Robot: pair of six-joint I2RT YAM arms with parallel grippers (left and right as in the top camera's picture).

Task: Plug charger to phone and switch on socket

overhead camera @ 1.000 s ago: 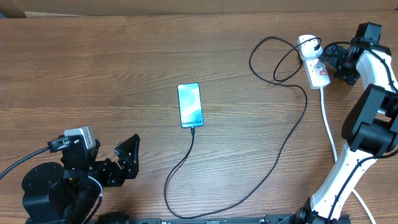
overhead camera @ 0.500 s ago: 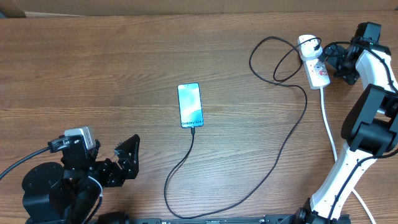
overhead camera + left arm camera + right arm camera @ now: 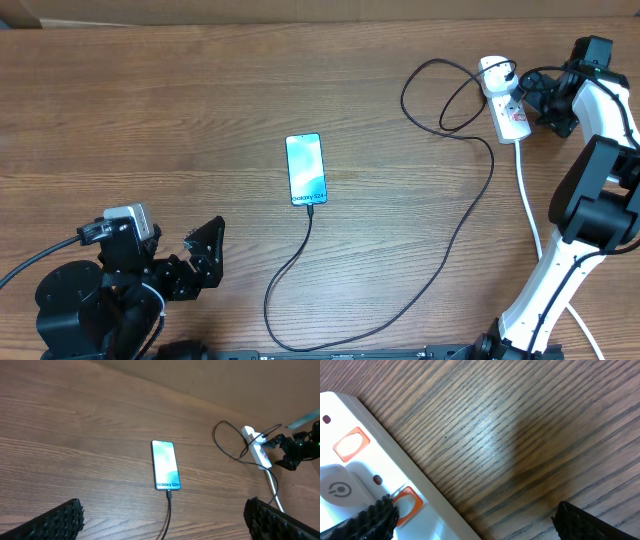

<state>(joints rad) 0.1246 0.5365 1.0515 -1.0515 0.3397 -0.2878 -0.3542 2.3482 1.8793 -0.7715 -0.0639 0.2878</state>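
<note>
Claw on right arm (image 3: pixel 536 100), spread wide, hovers at white red-marked power strip (image 3: pixel 508 108); off-centre press could shove it, tugging thin black cable (image 3: pixel 470 215) loose.

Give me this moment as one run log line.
phone: charger tip at its lower end | socket: right gripper open at it | left gripper: open, away from phone

A wooden table (image 3: pixel 150 120) with brown grain running left to right fills nearly the whole overhead frame. Along the top edge runs a plain, paler tan strip (image 3: pixel 300 8), which also fills the upper right of the left wrist view.
</note>
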